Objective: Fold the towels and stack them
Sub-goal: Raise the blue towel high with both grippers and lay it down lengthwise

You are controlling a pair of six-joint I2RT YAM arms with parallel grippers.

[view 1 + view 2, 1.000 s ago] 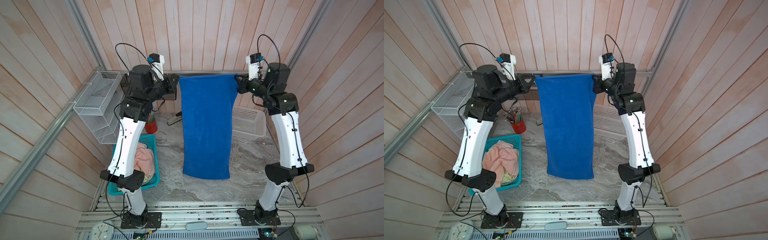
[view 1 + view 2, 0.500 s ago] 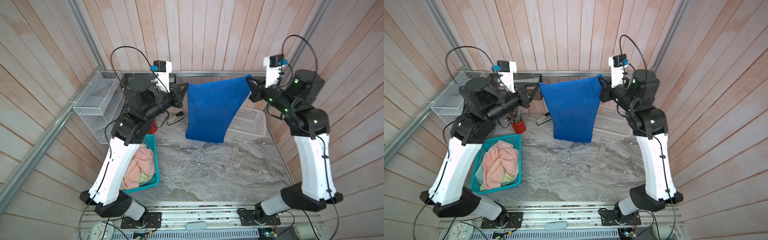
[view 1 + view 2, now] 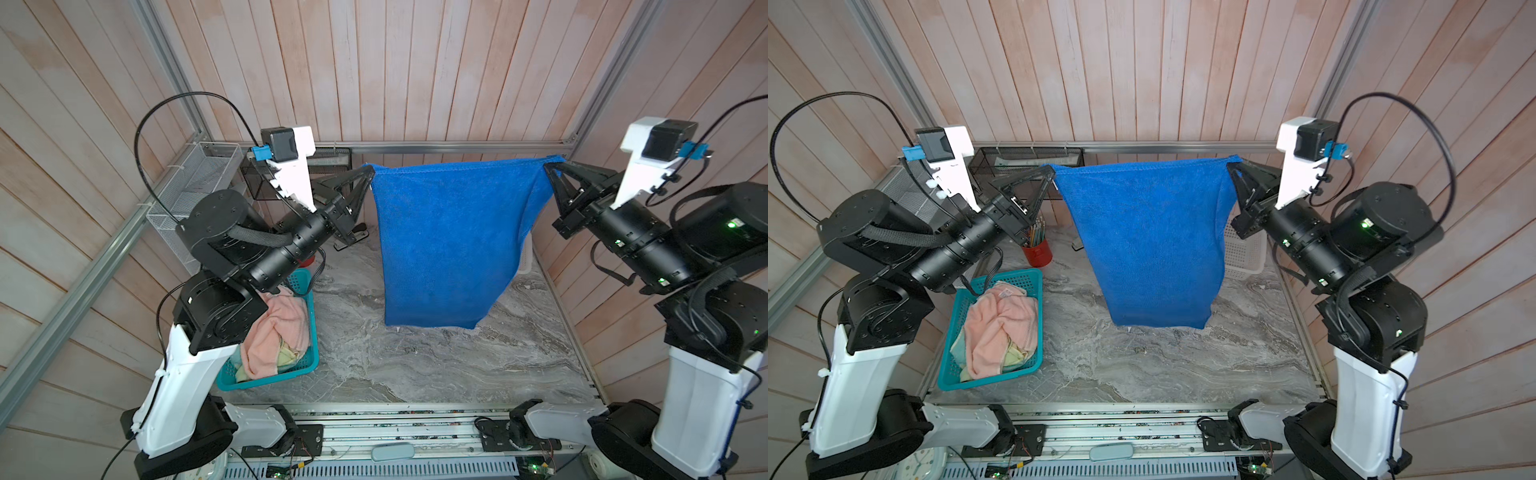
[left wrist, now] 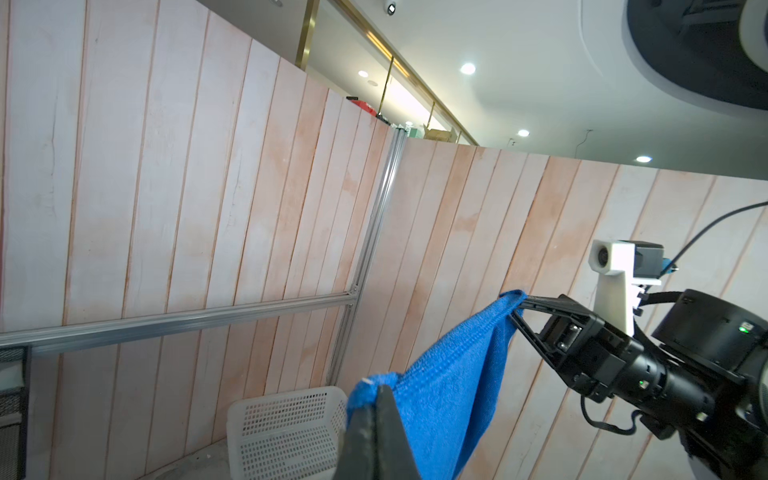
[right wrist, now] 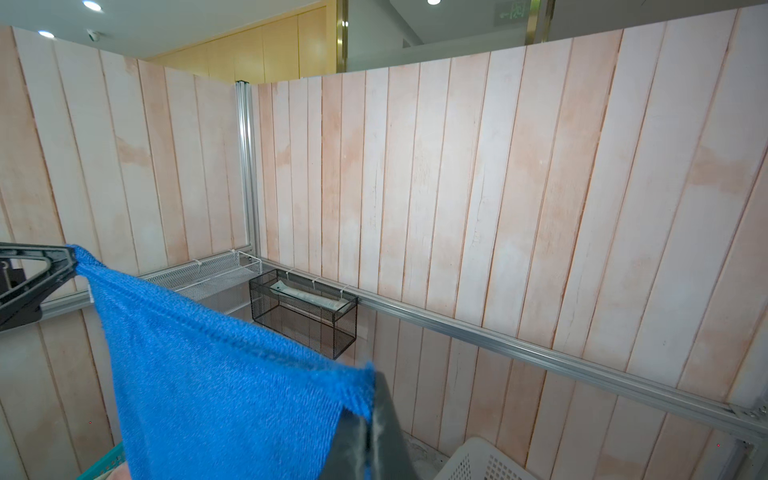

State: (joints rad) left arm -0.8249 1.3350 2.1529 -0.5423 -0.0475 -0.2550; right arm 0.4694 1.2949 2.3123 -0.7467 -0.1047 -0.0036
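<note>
While tools [image 3: 369, 168] [image 3: 547, 163] pinch corners, towel [image 3: 449, 241] hangs between.

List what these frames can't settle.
Blue towel hem: both top views, seen from above; touching the table or hanging clear, cannot tell.
White basket: both top views, largely behind the blue towel; contents unseen.
Teal basket: both top views, pink towel covers the cloths below; only pale yellow and pale blue-green cloths show at the edges.
Left tool grip: left wrist view, blurred and cut by the frame edge.
</note>
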